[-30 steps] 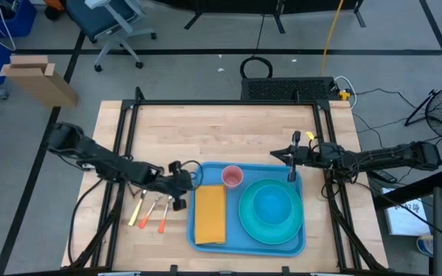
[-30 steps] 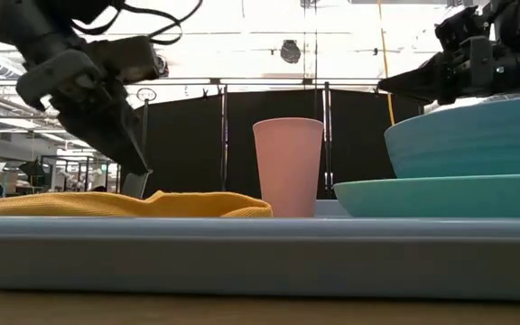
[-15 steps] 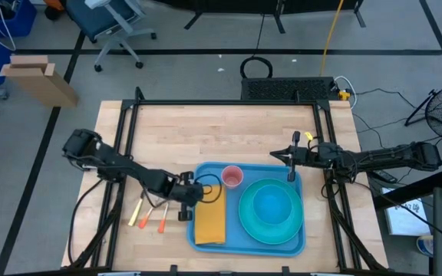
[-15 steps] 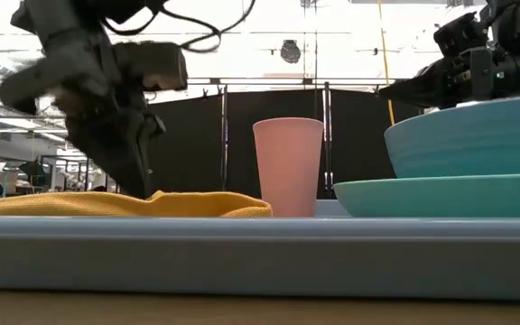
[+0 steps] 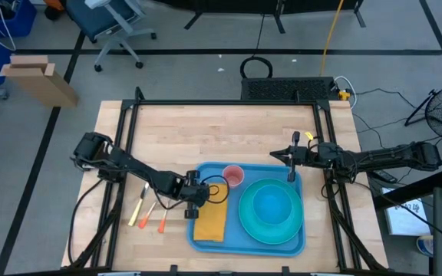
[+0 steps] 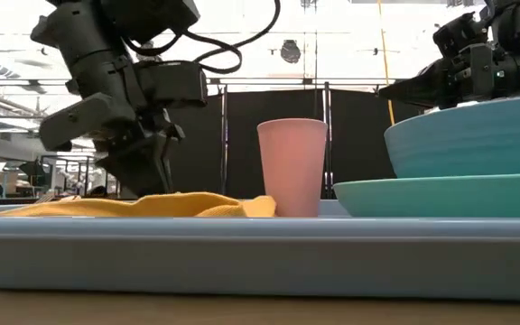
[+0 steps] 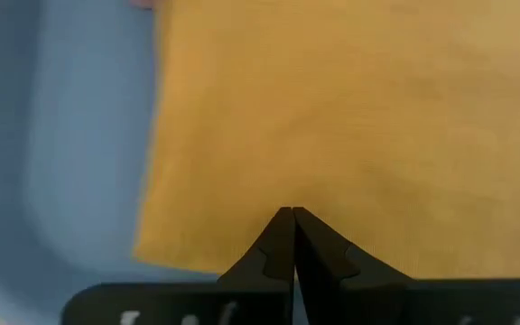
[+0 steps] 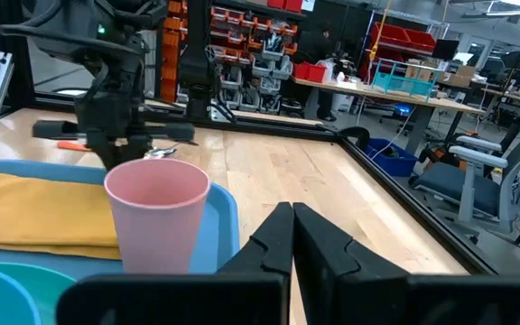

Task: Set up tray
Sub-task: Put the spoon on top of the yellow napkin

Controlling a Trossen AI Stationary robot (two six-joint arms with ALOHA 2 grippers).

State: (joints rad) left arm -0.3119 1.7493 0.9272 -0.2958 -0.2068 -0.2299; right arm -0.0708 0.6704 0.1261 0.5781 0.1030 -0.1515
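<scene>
The blue tray [image 5: 248,250] lies near the table's near edge. It holds a yellow napkin [image 5: 212,224] on its left side. A pink cup [image 5: 232,177] stands upright at its far side. A turquoise bowl sits on a turquoise plate [image 5: 269,208] on its right side. My left gripper [image 5: 193,205] is shut and stands over the napkin's far-left part. Its tips [image 6: 159,185] reach down to the cloth. My right gripper [image 5: 291,159] is shut and hangs above the tray's far right corner, touching nothing. My left gripper has its shut fingertips [image 7: 292,215] down on the yellow napkin's far part, close to its left edge [image 7: 292,191]. It comes from above, slanting in from the table's left. The napkin lies flat on the tray with a low hump [image 6: 188,199] beside the tips.
Three utensils with yellow and orange handles [image 5: 150,214] lie on the wood left of the tray. The far half of the table [image 5: 221,134] is bare wood. Black frame rails run along the table's left and right sides.
My left gripper has moved right and toward the near edge. It has gone from beside the tray's far left corner onto the napkin, and has come down. The napkin's far end has shifted a little toward the cup. My right arm has kept still.
</scene>
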